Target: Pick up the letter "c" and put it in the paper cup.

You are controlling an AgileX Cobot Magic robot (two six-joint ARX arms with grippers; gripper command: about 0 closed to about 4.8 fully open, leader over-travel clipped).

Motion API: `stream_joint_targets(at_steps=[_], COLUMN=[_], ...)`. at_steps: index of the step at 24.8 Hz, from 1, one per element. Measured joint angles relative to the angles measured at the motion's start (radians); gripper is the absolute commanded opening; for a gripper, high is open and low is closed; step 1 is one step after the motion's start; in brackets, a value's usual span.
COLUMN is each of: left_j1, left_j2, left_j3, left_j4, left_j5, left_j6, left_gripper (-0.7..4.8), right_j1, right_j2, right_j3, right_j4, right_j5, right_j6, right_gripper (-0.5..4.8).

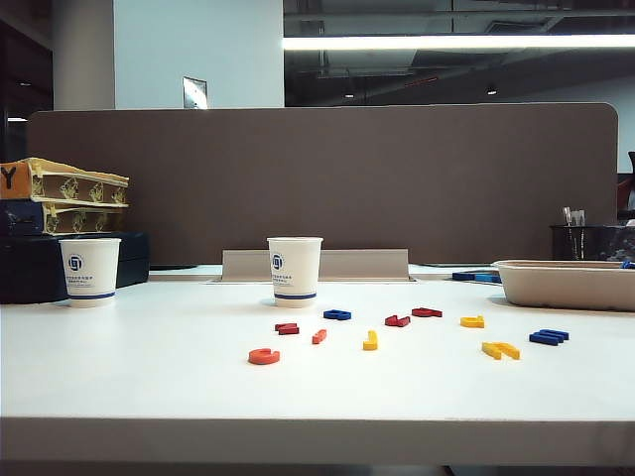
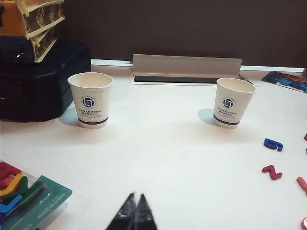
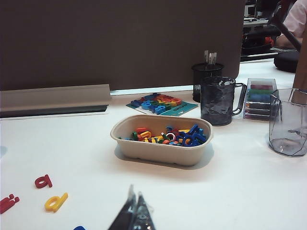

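Observation:
The letter "c" (image 1: pixel 263 356), small, flat and orange-red, lies on the white table (image 1: pixel 149 377) nearest the front edge, left of centre. An orange-red sliver at the frame edge (image 2: pixel 304 223) in the left wrist view may be the same piece. Two alike white paper cups with blue logos stand upright: one mid-table (image 1: pixel 295 270) (image 2: pixel 233 102), behind the "c", and one at the far left (image 1: pixel 89 271) (image 2: pixel 90 99). My left gripper (image 2: pixel 137 194) is shut and empty, low over bare table. My right gripper (image 3: pixel 135 189) is likewise shut and empty. Neither gripper shows in the exterior view.
Red, blue and yellow letters (image 1: pixel 369 340) are scattered mid-table, with an orange-red bar (image 1: pixel 318 336) near the "c". A beige tray of letters (image 3: pixel 196 148) sits right, beside dark mugs (image 3: pixel 218 100) and a clear jug (image 3: pixel 288 122). A dark case (image 2: pixel 43 76) and packaged letters (image 2: pixel 29 201) lie left.

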Motion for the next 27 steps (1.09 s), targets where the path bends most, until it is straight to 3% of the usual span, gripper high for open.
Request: stream_joint_targets(at_steps=[16,19,27], left_j1=[0.000,0.000,0.000], left_j2=[0.000,0.000,0.000], left_j3=[0.000,0.000,0.000], left_j4=[0.001,0.001,0.023], left_j5=[-0.060,-0.020,0.039], left_j6=[0.001,-0.011,-0.017], left_gripper=[-0.05,-0.05,0.06], right_j1=[0.000,0.000,0.000], right_j2=[0.000,0.000,0.000], right_j3=[0.000,0.000,0.000], right_j4=[0.001,0.001,0.002], right_j5=[0.000,-0.001,-0.024], right_j6=[0.048,0.113,0.124], right_gripper=[-0.01,-0.01,0.00])
